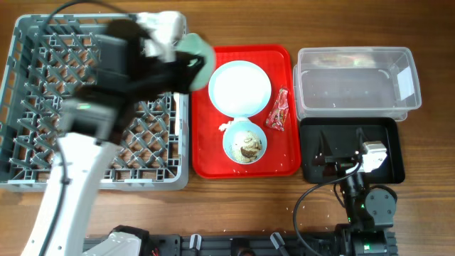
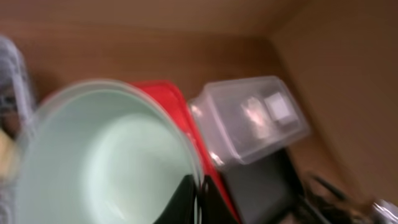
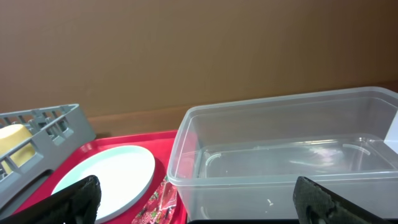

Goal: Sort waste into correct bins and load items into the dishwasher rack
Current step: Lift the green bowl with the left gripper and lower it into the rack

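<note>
The left fingers [image 2: 189, 199] are closed on the rim of a pale green bowl [image 1: 197, 51], which hangs tilted and blurred over the far right corner of the dishwasher rack [image 1: 43, 107], right by the edge of the red tray [image 1: 206, 153]. On that tray the pale blue plate [image 1: 240, 87] lies at the far end, and just in front of it, touching or nearly so, is a pale blue bowl [image 1: 245, 142] with whitish rice and brown scraps [image 1: 249, 149] inside. The red snack wrapper [image 1: 279, 110] lies along the tray's right side beside the plate. The right fingers [image 3: 71, 200] are spread wide and hold nothing, hovering over the black tray [image 1: 387, 131], with the clear tub [image 1: 355, 82] just beyond it on the desk [image 1: 234, 210]. The right wrist view catches the yellow cup [image 3: 13, 144] inside the rack.
</note>
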Controlling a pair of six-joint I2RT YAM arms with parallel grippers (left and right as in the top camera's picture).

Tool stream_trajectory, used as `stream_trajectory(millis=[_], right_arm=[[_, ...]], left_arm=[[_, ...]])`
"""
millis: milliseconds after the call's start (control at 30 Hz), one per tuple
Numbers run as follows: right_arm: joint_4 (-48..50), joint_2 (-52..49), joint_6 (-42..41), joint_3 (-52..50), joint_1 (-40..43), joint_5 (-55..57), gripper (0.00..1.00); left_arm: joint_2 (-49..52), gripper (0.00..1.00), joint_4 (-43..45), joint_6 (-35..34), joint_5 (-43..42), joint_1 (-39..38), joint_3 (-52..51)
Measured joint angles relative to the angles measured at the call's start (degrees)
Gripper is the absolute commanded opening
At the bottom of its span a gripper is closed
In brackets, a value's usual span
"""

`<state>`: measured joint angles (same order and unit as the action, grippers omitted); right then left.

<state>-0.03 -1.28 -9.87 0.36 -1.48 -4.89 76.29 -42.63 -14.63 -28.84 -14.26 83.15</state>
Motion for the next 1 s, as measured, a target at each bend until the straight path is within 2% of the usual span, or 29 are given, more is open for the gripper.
stream_trajectory(millis=[33,133,233,300,467,700,800,867,1000], right_arm=[[0.0,0.0,0.0,0.0,0.0,0.0,1.0],[0.0,0.0,0.0,0.0,0.0,0.0,1.0],[0.0,0.0,0.0,0.0,0.0,0.0,1.0],[0.0,0.0,0.0,0.0,0.0,0.0,1.0],[0.0,0.0,0.0,0.0,0.0,0.0,1.0],[0.0,0.0,0.0,0.0,0.0,0.0,1.0],[0.0,0.0,0.0,0.0,0.0,0.0,1.0],[0.0,0.0,0.0,0.0,0.0,0.0,1.0],[0.0,0.0,0.0,0.0,0.0,0.0,1.0]], left_arm=[[0.3,0.04,-7.3,0.3,-13.0,9.6,-0.1],[4.3,0.04,-20.2,4.9,-28.4,21.8,-0.8],[7.0,0.04,-24.4,13.7,-38.5,23.5,-3.9],[9.2,0.04,-21.2,17.4,-42.8,23.5,-8.4],[15.6,0.04,-9.3,19.7,-49.5,25.7,-18.2],[26.9,0.04,-7.8,20.2,-55.8,36.4,-18.8],[29.0,0.04,-7.1,20.2,-57.7,37.0,-18.7],[29.3,0.06,-5.8,20.1,-57.8,37.1,-18.7],[30.7,0.05,-3.2,20.4,-48.7,36.8,-18.8]])
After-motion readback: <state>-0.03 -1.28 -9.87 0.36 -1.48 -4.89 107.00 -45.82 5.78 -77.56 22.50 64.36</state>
